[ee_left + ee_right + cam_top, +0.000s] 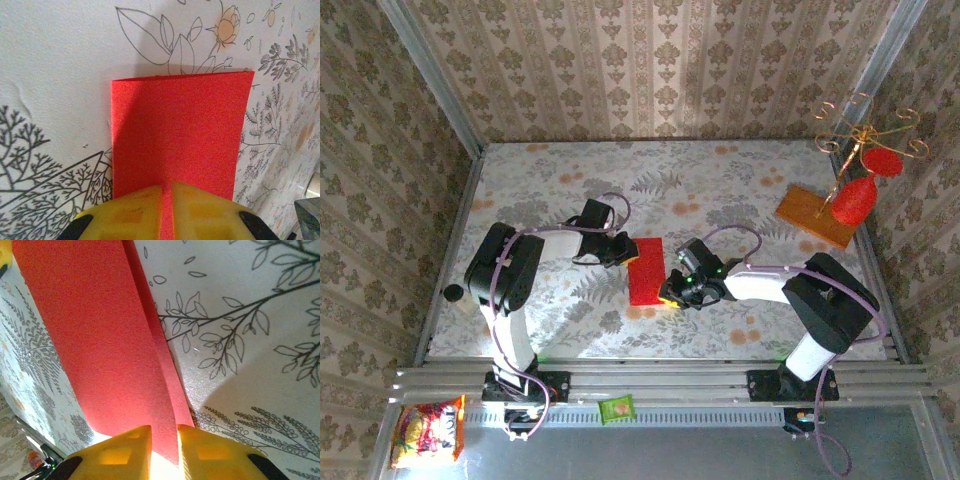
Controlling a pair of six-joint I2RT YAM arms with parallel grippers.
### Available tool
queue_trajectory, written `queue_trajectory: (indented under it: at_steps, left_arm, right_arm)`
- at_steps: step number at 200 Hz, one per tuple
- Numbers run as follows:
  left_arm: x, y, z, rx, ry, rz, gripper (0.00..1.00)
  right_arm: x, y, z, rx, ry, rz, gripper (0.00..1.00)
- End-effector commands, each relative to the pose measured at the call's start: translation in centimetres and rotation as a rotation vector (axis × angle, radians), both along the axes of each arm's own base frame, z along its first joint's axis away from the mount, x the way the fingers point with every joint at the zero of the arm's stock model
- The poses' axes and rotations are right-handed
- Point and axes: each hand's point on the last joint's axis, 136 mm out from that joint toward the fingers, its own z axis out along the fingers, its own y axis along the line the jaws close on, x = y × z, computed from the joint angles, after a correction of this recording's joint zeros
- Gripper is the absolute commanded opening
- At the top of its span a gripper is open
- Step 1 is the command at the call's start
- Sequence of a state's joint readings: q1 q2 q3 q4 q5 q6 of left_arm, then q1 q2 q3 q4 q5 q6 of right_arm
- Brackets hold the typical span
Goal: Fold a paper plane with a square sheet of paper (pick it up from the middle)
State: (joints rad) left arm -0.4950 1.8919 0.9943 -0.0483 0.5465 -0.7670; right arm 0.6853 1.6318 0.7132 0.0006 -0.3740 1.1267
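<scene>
Two grippers work one red rectangle in the overhead view: the square sheet of paper [645, 270], already folded in half, lies mid-table with its long axis running near to far, almost square to the table's sides; the left gripper [623, 250] meets its left edge towards the far end, the right gripper [670, 292] its near right corner; open floral table [540, 180] lies all round it, with the wooden board [817, 215] and red goblet ornament [853, 200] well apart at the far right; patterned wallpaper closes three sides. On to the left wrist: yellow fingers [125, 215] straddle the sheet's near edge, a thin red strip between them, not yet pinched; the paper stretches away flat to a straight far edge, bare cloth beyond. Right wrist now: yellow fingers [125, 450] straddle the paper's edge, two layers showing, the top one lifting slightly; the gap is narrow, but I cannot tell whether they pinch.
</scene>
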Motion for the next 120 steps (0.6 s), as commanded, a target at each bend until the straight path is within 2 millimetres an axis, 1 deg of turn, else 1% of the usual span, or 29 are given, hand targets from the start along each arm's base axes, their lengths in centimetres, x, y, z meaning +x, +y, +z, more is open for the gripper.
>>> queue_trajectory:
  at_steps: [1,37,54,69,93,120]
  left_arm:
    - [-1.8,2.0,-3.5,0.098,0.095,0.030,0.15]
    - [-1.6,1.8,-2.9,0.084,0.081,0.022,0.15]
    - [-1.4,1.5,-2.5,0.071,0.070,0.015,0.15]
    - [-1.2,1.2,-2.0,0.056,0.058,0.008,0.15]
    - [-0.6,0.5,-0.4,0.011,0.010,-0.010,0.15]
    - [0.3,-0.1,2.5,-0.037,-0.081,-0.025,0.18]
  right_arm:
    - [0.2,-0.5,-0.5,-0.010,-0.011,-0.021,0.21]
    - [0.4,-0.7,0.3,0.009,-0.039,-0.028,0.20]
    - [0.3,-0.8,0.2,0.006,-0.034,-0.024,0.19]
    - [0.2,-0.8,0.2,0.006,-0.035,-0.025,0.17]
    - [0.3,-0.9,0.4,0.010,-0.045,-0.026,0.15]
    - [0.4,-0.8,0.8,0.014,-0.056,-0.020,0.11]
